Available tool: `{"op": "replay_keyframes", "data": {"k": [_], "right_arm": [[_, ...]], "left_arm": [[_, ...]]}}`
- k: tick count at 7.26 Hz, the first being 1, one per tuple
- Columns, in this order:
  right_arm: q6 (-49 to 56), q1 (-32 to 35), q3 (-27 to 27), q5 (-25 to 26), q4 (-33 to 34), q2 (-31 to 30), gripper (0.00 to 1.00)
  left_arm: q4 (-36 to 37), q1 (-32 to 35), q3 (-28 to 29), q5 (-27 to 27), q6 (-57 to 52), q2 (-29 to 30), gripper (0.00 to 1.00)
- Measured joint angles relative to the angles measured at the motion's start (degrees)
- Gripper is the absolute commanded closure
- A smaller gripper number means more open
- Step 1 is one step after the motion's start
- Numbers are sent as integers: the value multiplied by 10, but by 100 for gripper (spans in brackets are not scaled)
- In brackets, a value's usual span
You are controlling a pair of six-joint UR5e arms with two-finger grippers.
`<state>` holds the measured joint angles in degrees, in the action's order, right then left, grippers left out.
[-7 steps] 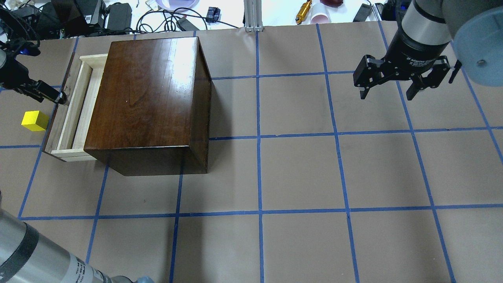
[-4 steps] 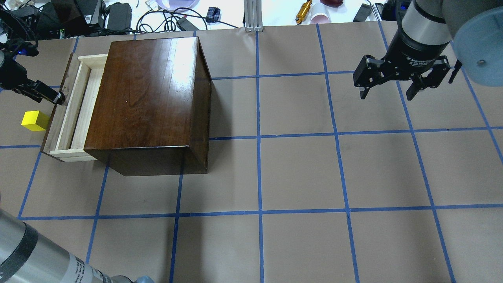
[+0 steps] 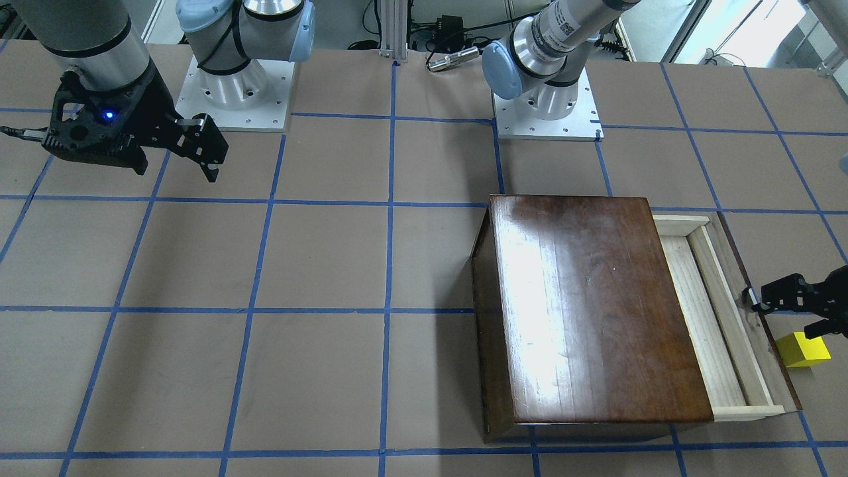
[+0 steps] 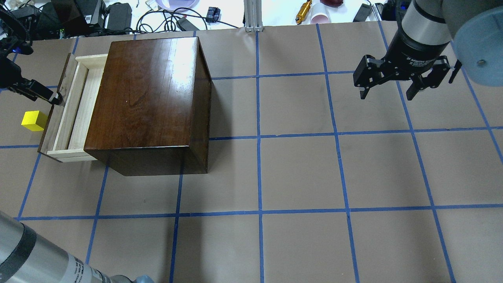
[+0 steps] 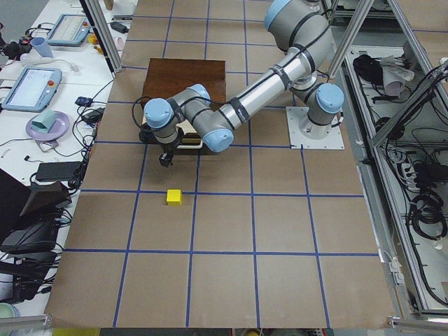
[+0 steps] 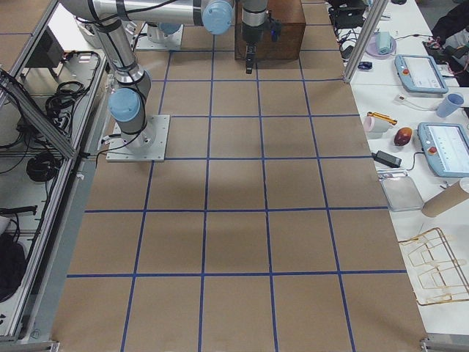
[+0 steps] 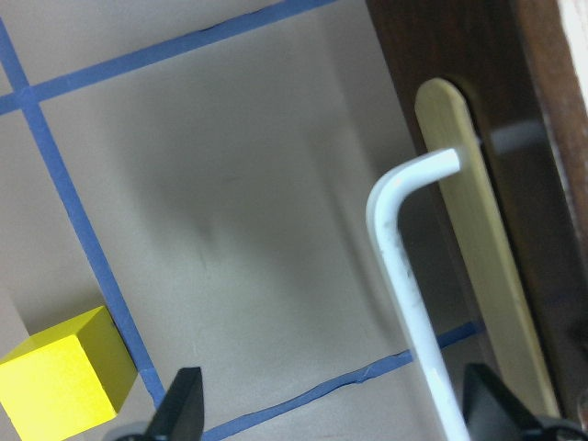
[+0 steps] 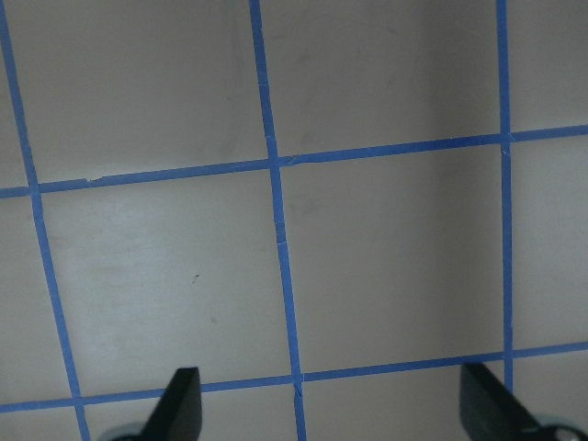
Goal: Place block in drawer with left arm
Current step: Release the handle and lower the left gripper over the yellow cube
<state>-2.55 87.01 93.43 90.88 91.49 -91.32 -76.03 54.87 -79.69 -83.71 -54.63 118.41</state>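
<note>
Wooden box: a glossy dark-brown box is seen standing on the paper-covered table, which is marked with a blue tape grid.
Drawer: it is seen standing partly out of the box, on the box's side toward the robot's left. Its pale wooden floor is shown bare.
Block: the small yellow block is found on the table outside the box, just beside the drawer's dark front, on the face turned away from the box.
Left gripper: its fingers are spread wide and it is held empty. It is kept low at the drawer's front, beyond the drawer from the box, with the block near it.
White bent rod: it is seen between the left fingertips in the wrist view, its hooked end reaching the drawer's dark front beside a pale wooden strip. Whether contact is made cannot be told.
Right gripper: its fingers are spread apart and empty. It is hung above the table well apart from the box, on the side opposite the drawer.
</note>
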Motion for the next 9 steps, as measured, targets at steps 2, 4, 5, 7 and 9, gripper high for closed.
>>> {"op": "replay_keyframes", "data": {"k": [2,4,5,7,9], "right_arm": [[0,0,0,0,0,0,0],[0,0,0,0,0,0,0],[0,0,0,0,0,0,0],[0,0,0,0,0,0,0],[0,0,0,0,0,0,0]], "left_arm": [[-1,-12,6,-1,2,-9,0],[0,-46,38,-2,5,1,0],[1,-56,50,-2,10,10,0],[18,-68,57,-2,29,37,0],[54,-72,57,-16,42,66,0]]}}
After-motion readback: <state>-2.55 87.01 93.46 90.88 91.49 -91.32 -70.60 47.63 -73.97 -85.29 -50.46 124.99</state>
